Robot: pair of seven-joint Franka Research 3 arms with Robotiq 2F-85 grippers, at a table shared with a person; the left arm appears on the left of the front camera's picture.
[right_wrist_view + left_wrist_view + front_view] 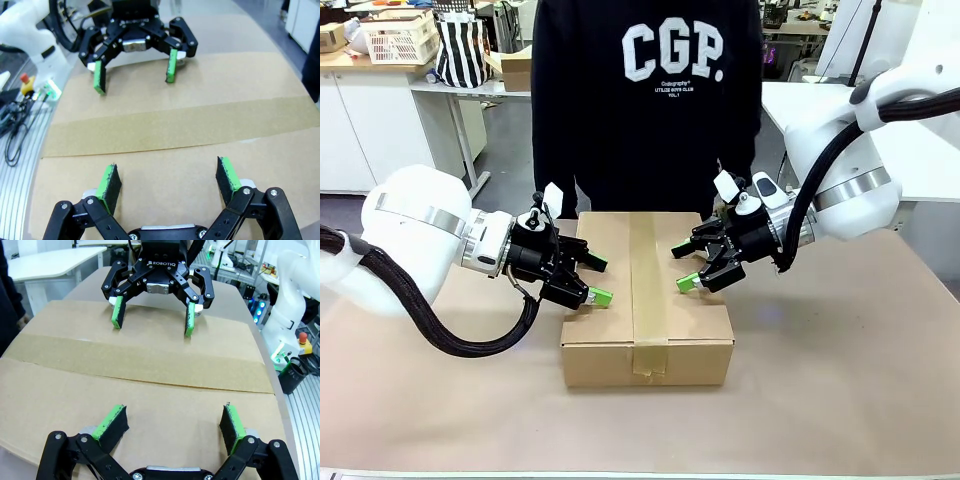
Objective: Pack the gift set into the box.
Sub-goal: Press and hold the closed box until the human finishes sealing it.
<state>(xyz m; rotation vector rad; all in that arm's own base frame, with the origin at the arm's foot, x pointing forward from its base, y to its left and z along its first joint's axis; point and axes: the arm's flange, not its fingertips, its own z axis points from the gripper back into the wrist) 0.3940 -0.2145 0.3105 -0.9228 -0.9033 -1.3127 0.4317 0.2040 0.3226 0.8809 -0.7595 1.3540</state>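
Both my left gripper [592, 281] and right gripper [683, 268] hang spread and empty over the taped box [647, 330]; pressing down risks denting its lid.

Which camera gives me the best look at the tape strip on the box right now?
The front view: the tape strip runs the whole top of the box and folds down its near face. Each wrist view shows it only as a band crossing the lid between the two open grippers.
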